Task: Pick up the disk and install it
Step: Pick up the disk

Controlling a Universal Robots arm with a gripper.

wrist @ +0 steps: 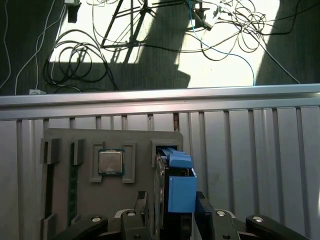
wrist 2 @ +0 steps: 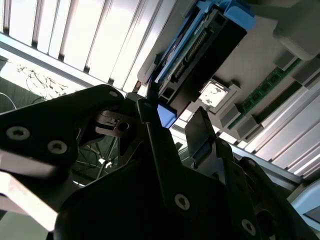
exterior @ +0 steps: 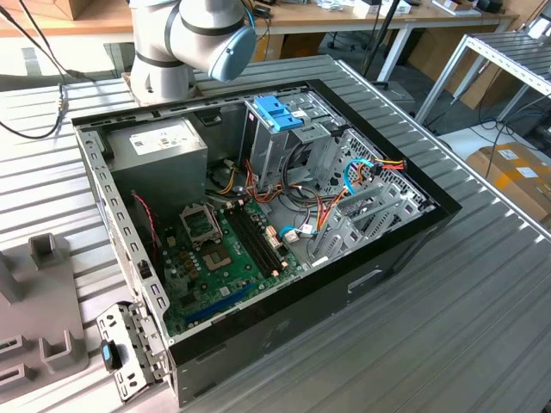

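First wrist view is showing a grey parts tray [wrist: 142,142] lying on the slatted metal table [wrist: 260,150]. Nearest in that tray, the disk [wrist: 181,192] is standing on edge in a slot, blue side rail uppermost. Just beside it a processor chip [wrist: 110,162] is sitting flat in a square recess, and farther across memory sticks [wrist: 73,190] are lying in narrow grooves. Beyond the table's edge, loose cables [wrist: 75,55] are trailing over the floor.

Exterior view is showing an open computer case [exterior: 344,284] resting on a slatted surface. Toward its near side the motherboard [exterior: 211,258] is lying flat. Behind it the power-supply box [exterior: 159,151] is sitting in a far corner, and a metal drive cage [exterior: 263,151] with a blue handle [exterior: 277,112] is standing upright beside it. The arm base [exterior: 189,34] is rising just behind the case.

The gripper [wrist: 172,196] is straddling the disk with its fingers apart. In the second wrist view one finger [wrist 2: 150,130] is touching the rail's blue corner, while light is showing between the other finger [wrist 2: 202,135] and the disk.
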